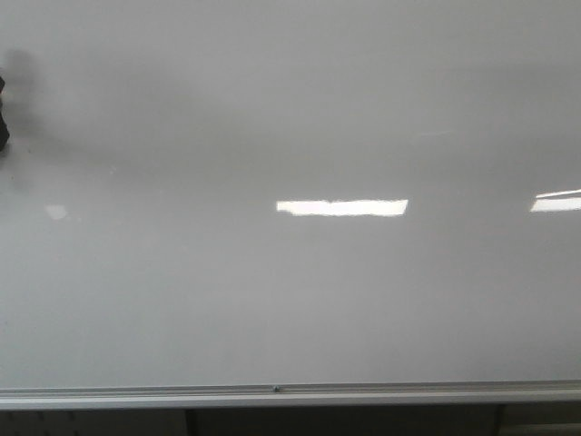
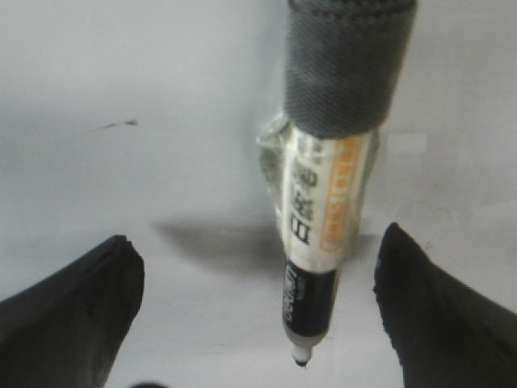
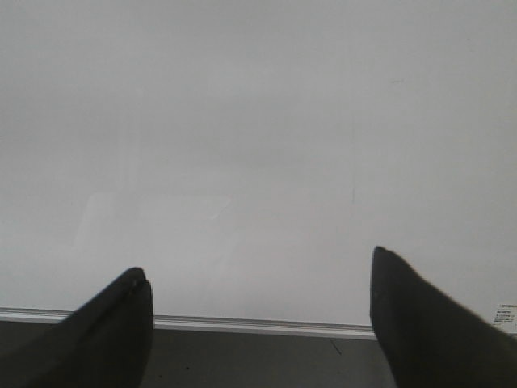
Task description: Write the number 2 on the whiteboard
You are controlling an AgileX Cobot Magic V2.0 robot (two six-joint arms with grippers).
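Note:
The whiteboard fills the front view, glossy white-grey, with a silver frame along its lower edge. No number 2 shows on it in any view. In the left wrist view a marker with a grey wrapped top, a white and orange label and a black end hangs between the fingers of my left gripper. The fingers stand wide apart and do not touch it. Its tip is close to the board; I cannot tell whether it touches. My right gripper is open and empty over the board's lower edge.
Bright rectangular light reflections lie on the board. A dark shape shows at the front view's left edge. A short faint dark mark is on the board. A dark surface lies below the frame.

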